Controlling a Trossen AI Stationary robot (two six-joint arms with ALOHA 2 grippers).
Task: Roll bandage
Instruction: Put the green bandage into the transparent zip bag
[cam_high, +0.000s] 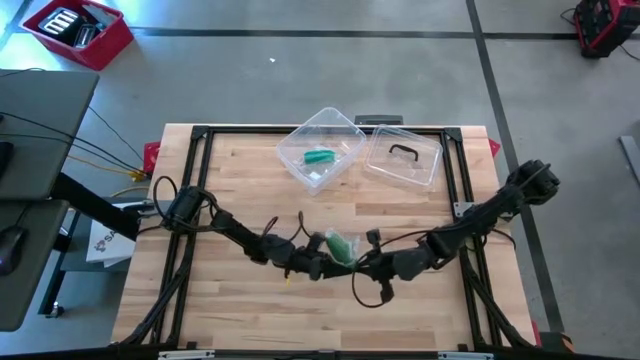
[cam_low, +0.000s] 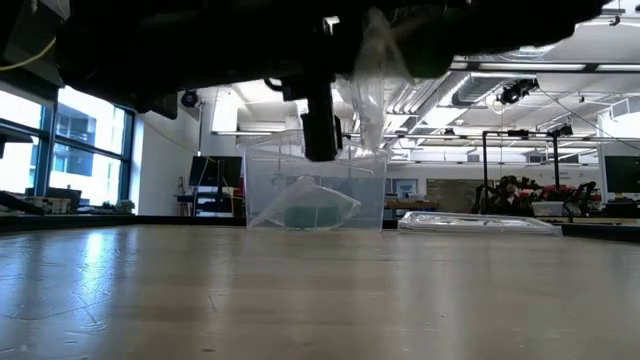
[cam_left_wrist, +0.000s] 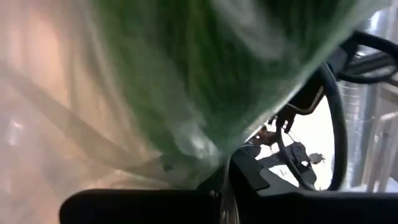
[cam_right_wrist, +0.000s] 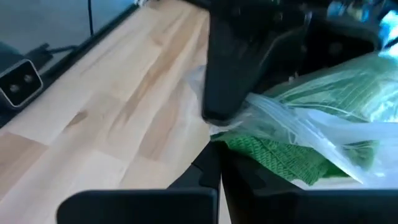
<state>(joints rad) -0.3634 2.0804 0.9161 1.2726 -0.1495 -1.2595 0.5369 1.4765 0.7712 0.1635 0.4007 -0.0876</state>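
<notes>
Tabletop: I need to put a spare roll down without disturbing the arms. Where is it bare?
Bare wood lies along the front edge of the table and toward its left edge. It is crowded at the middle, where the left gripper and right gripper hold the bagged green bandage, and at the back by the clear container and its lid.

2 dark jointed arms (cam_high: 235, 232), black cables looped alongside.

The green ribbed-knit bandage (cam_right_wrist: 348, 93) sits inside a clear, glossy plastic wrapper (cam_right_wrist: 298, 124); the pale wood-plank desk (cam_high: 250, 190) shows tan grain streaks within a black metal frame (cam_high: 200, 132); a clear plastic box (cam_high: 320, 148) holds another green roll (cam_high: 319, 157); a red bin (cam_high: 78, 32) stands on grey floor (cam_high: 300, 70).
</notes>
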